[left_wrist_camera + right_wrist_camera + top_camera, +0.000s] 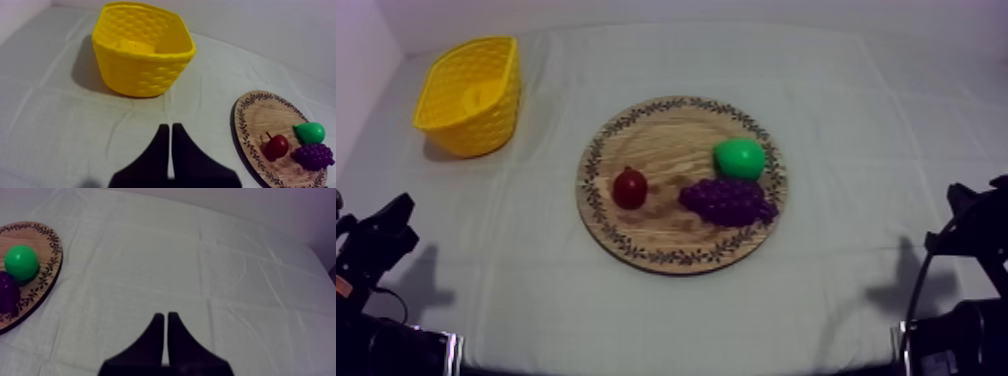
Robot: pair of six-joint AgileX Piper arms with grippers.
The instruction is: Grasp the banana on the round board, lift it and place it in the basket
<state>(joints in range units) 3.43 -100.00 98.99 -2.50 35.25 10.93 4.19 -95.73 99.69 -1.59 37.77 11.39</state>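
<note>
What looks like the banana (136, 46) lies inside the yellow basket (145, 75), far left, off the wooden board (666, 135), nearer my left gripper (170, 128) than my right gripper (165, 317), both with fingers closed on nothing.

The yellow basket (486, 130) (140, 75) stands upright on the cloth (856, 120) at the far left of the table, open side up. Its walls are woven in a lattice pattern and its rim has rounded corners. Inside it, low against the bottom, lies the banana (477, 97) (136, 46), a paler yellow shape partly hidden by the near wall; how it lies cannot be made out. The wooden board (666, 135) (260, 112) (22, 235) lies flat near the middle of the table, well apart from the basket. It is round, of light grained wood, with a dark leaf pattern around its rim.
</note>
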